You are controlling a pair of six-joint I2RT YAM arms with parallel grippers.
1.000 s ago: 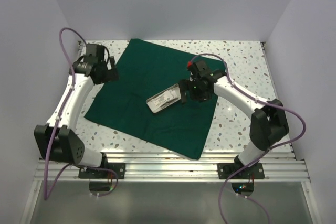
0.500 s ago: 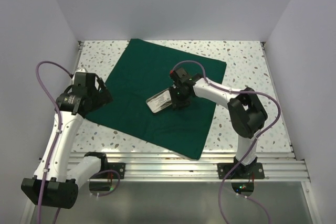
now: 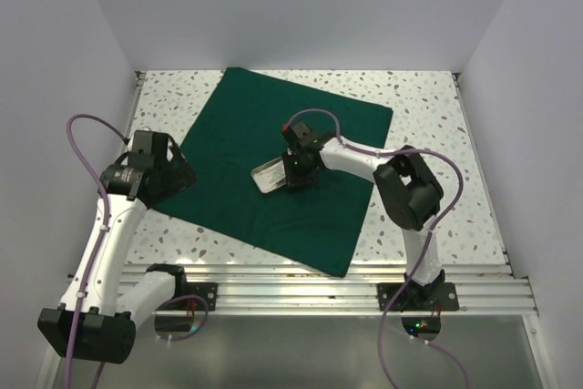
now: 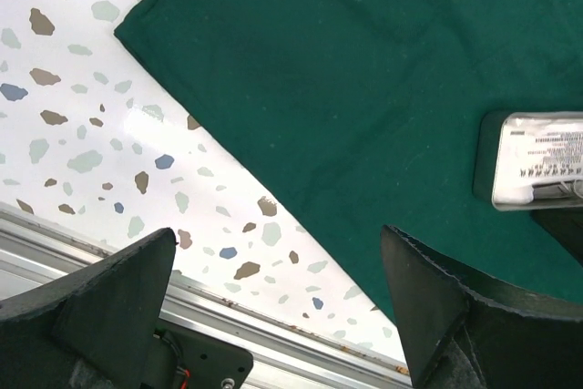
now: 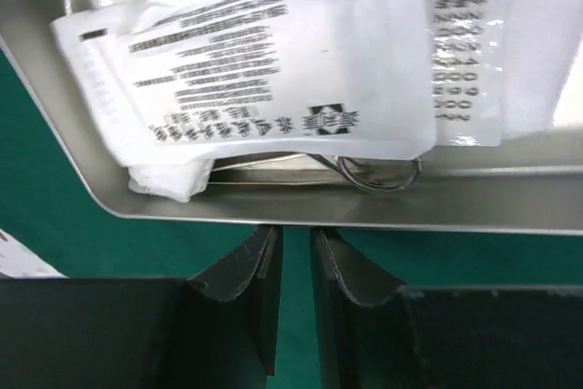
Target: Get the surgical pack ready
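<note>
The dark green drape (image 3: 273,125) lies spread flat on the table. Near its middle sits the shallow steel tray (image 3: 270,176), also at the right edge of the left wrist view as tray (image 4: 537,163). In the right wrist view the tray (image 5: 364,209) holds white printed packets (image 5: 273,70), a bit of white gauze (image 5: 168,179) and a steel instrument's ring handle (image 5: 378,175). My right gripper (image 3: 297,177) (image 5: 296,230) has its tips against the tray's near wall, fingers drawn almost together with only drape in the thin slit. My left gripper (image 3: 179,173) (image 4: 278,243) hangs wide open over the drape's left edge.
Speckled white tabletop (image 4: 82,125) surrounds the drape. An aluminium rail (image 3: 291,280) runs along the near edge, with white walls on the other three sides. The right arm's elbow (image 3: 408,190) rises over the tabletop right of the drape.
My right gripper closed from wide open and moved left, nudging the tray left. The left arm swung from the back left down to the drape's left edge.
</note>
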